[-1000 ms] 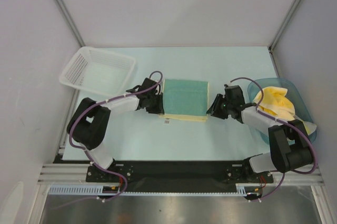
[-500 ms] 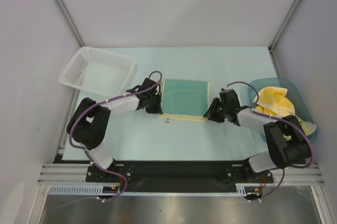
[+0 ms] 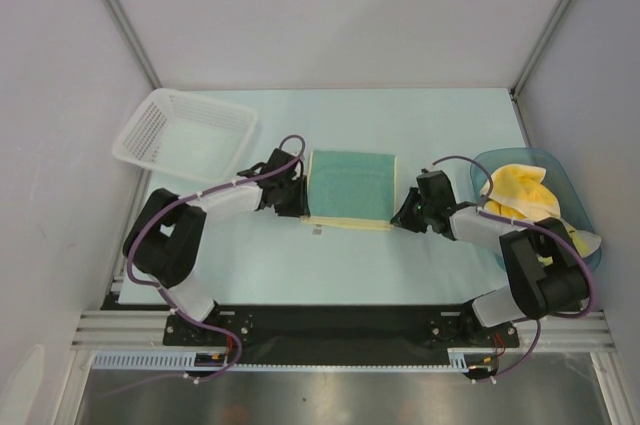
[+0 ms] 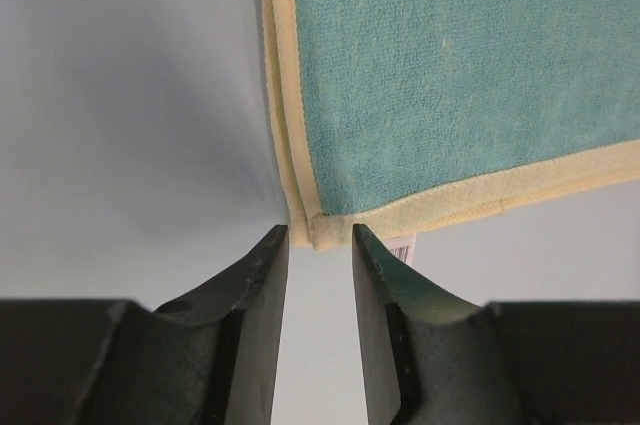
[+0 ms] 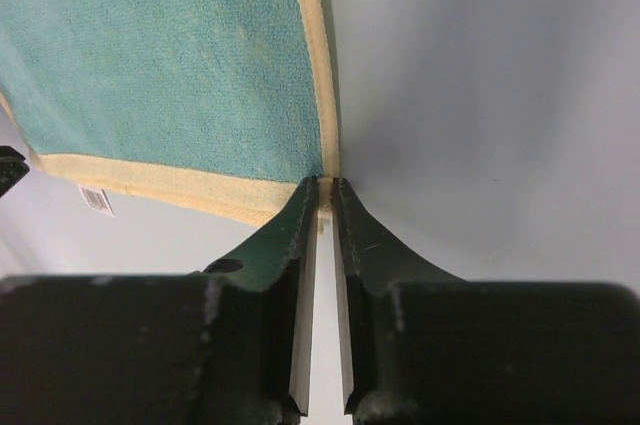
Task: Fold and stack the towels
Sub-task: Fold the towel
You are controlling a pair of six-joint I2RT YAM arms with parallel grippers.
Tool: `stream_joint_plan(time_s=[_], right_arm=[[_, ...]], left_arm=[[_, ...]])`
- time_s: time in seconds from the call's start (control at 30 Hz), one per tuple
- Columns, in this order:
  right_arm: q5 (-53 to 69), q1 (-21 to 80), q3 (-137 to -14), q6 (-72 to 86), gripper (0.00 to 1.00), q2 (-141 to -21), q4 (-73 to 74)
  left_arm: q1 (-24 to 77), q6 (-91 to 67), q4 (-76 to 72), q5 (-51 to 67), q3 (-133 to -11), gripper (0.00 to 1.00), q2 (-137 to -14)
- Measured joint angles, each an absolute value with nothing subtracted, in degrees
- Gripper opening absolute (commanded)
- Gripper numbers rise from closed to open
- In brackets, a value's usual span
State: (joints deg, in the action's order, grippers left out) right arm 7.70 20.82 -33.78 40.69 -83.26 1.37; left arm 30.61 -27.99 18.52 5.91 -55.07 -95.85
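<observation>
Ahead of my left gripper (image 4: 320,240), jaws spread, near corner of the folded teal towel (image 3: 350,183) at its tips, right gripper (image 5: 322,195) nearly closed, apparently pinching the other near corner.

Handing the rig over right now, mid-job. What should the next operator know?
Left gripper: open, tips either side of the near left corner of the teal towel, not clamped.
Right gripper: pinched on its near right corner.
Teal towel: flat mid-table, already folded, doubled edge showing.
Yellow towels: crumpled in the blue tub, right side.
Left: probably finish the teal fold, then fold the yellow ones and stack.
</observation>
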Motion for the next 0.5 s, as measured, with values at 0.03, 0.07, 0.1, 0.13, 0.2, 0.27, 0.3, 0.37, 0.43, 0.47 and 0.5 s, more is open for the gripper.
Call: stream_joint_plan(time_s=[0.03,0.07,0.1,0.13,0.2,0.27,0.3,0.37,0.43,0.47,0.5], right_arm=[[7.7,20.9,-33.8,40.7,0.12,-83.3,1.3],[7.5,20.9,-33.8,40.7,0.11,-83.3,1.3],[7.5,20.9,-33.8,40.7,0.11,-83.3,1.3],[7.5,21.0,-33.8,40.8,0.11,-83.3,1.3],[7.4,21.1,-33.7,40.7,0.11,-83.3,1.0],[7.3,21.2,-33.6,40.7,0.11,-83.4,0.6],[7.3,21.3,-33.6,40.8,0.11,-83.4,0.5],[7.3,21.4,-33.6,40.8,0.11,-83.5,0.3],[7.3,21.6,-33.6,40.7,0.11,-83.6,0.1],[7.1,21.6,-33.6,40.7,0.11,-83.6,0.1],[7.1,21.7,-33.6,40.7,0.11,-83.6,0.0]], left_arm=[[30.6,-28.0,18.5,5.9,-55.0,0.38,-95.8],[30.6,-28.0,18.4,5.9,-54.9,0.37,-95.8],[30.6,-28.1,18.4,5.9,-54.7,0.36,-95.8],[30.6,-28.1,18.2,6.1,-54.5,0.36,-95.8],[30.6,-28.3,18.0,6.2,-54.0,0.34,-95.8],[30.6,-28.5,17.9,6.4,-53.5,0.33,-95.8],[30.6,-28.6,17.7,6.5,-53.3,0.32,-95.8],[30.6,-28.6,17.6,6.6,-53.1,0.32,-95.8],[30.6,-28.6,17.4,6.7,-53.1,0.32,-95.8],[30.6,-28.7,17.3,6.6,-53.1,0.32,-95.8],[30.6,-28.7,17.2,6.6,-53.1,0.32,-95.8]])
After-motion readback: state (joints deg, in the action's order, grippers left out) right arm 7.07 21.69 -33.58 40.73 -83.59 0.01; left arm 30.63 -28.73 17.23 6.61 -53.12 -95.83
